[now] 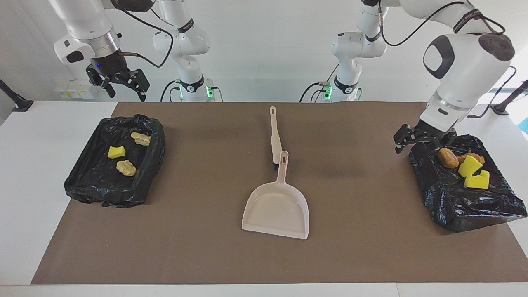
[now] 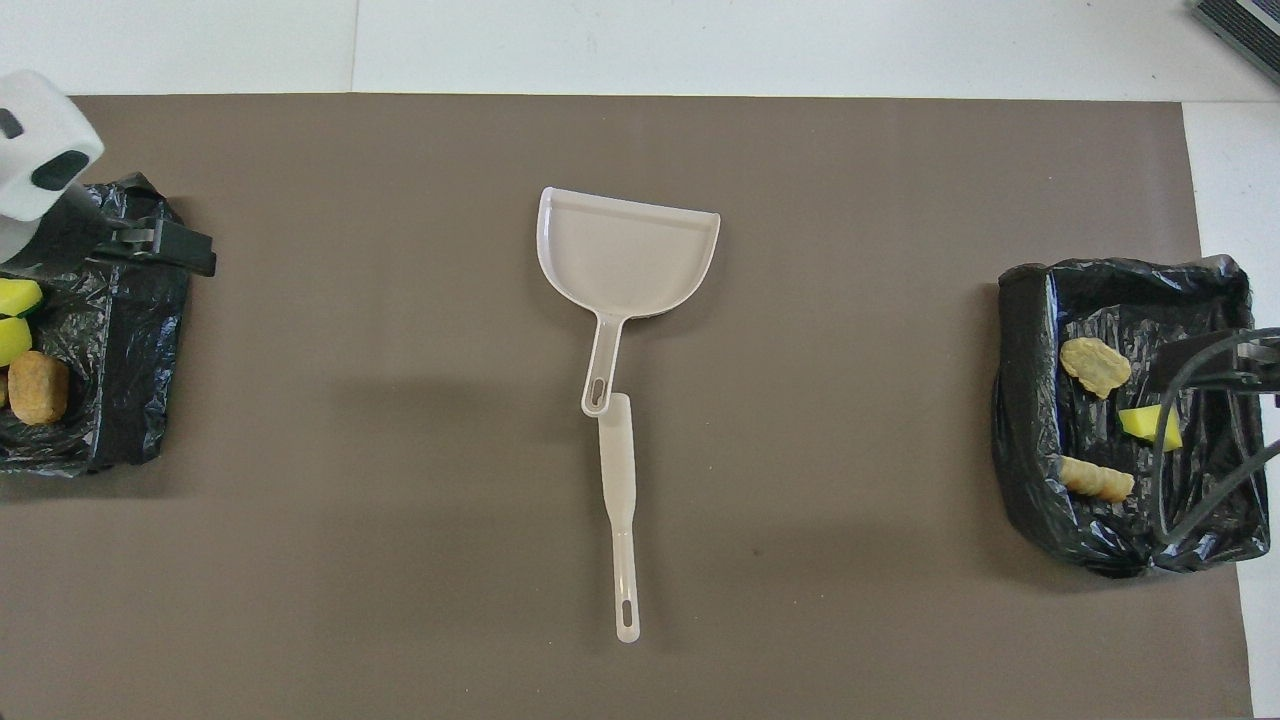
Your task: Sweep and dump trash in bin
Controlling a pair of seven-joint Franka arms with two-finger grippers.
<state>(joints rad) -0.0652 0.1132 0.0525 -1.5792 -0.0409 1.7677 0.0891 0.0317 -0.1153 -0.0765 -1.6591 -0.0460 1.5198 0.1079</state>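
Observation:
Three pieces of trash lie in a black-bagged bin (image 1: 111, 198) at the right arm's end: a yellow sponge chunk (image 1: 116, 152) and two tan lumps (image 1: 140, 138) (image 1: 126, 167). Several more lie in a second bagged bin (image 1: 466, 210) at the left arm's end, among them a brown lump (image 1: 448, 158) and yellow chunks (image 1: 470, 166). My right gripper (image 1: 121, 84) is open and empty, raised over its bin. My left gripper (image 1: 425, 139) is open and empty, raised over its bin's rim. No trash shows on the mat.
A beige dustpan (image 1: 276, 210) lies mid-mat with its mouth away from the robots. A beige brush (image 1: 275, 138) lies nearer the robots, its head at the pan's handle. The brown mat (image 1: 198, 247) covers most of the white table.

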